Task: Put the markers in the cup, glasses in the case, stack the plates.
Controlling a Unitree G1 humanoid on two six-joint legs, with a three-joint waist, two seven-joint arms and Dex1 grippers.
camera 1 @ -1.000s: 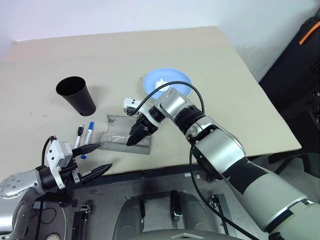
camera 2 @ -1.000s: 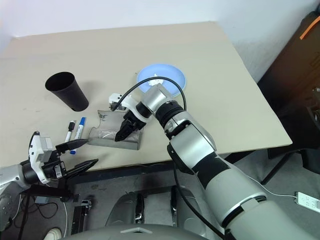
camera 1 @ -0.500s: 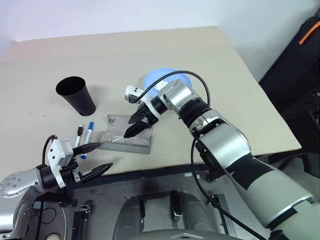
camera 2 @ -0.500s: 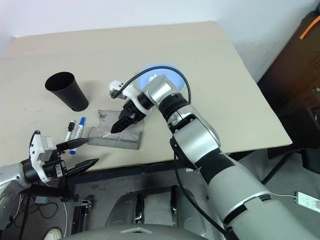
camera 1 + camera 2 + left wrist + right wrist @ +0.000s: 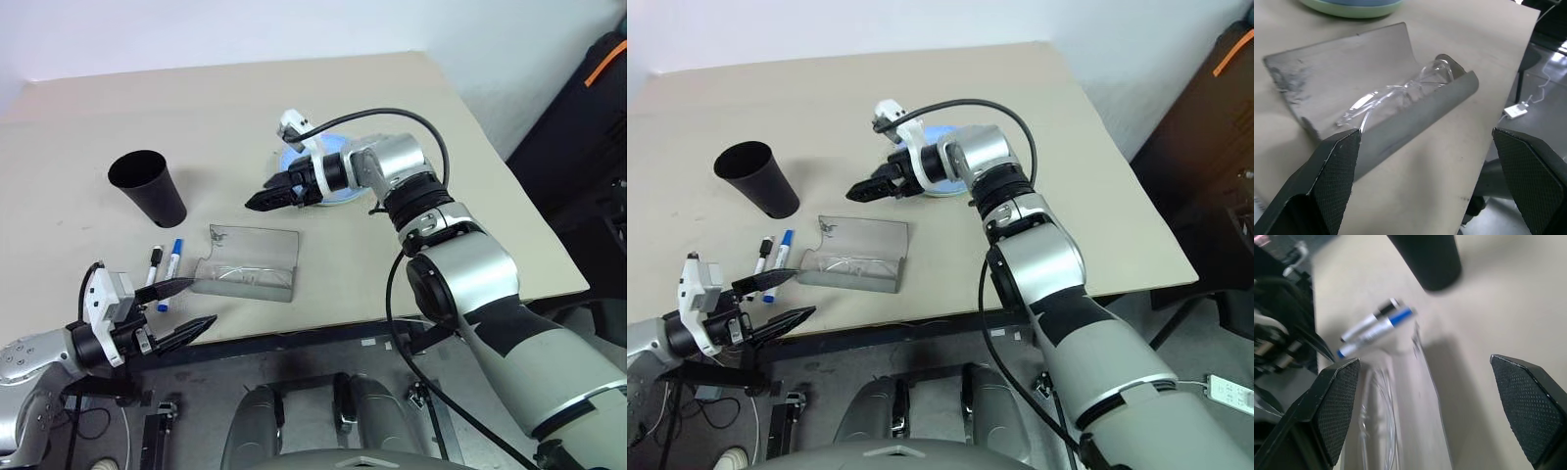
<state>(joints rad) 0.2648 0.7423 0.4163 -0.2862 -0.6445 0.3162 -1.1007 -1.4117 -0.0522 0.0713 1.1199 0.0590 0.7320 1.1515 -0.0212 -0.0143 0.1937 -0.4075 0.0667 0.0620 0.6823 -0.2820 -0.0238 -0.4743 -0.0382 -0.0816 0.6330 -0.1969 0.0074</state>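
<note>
The grey case [image 5: 247, 266] lies open near the table's front edge, and the clear glasses [image 5: 1400, 90] lie inside it. Left of the case are two markers, one black-capped [image 5: 155, 262] and one blue-capped [image 5: 175, 257]. Behind them stands the black cup [image 5: 147, 186]. The light blue plate sits in the mint green plate [image 5: 1352, 10] beyond the case. My right gripper [image 5: 257, 194] hangs open and empty above the table between the case and the plates, pointing left. My left gripper [image 5: 200, 304] stands open and empty off the front edge, aimed at the case.
The beige table [image 5: 441, 225] has bare room at the right and back. A black cable [image 5: 392, 116] loops over my right wrist. Dark gear with an orange strap [image 5: 605, 67] stands off the table at the far right.
My right gripper has lifted out of the case and swung back toward the plates, now pointing left. The glasses stay in the case. My left gripper has not moved.
</note>
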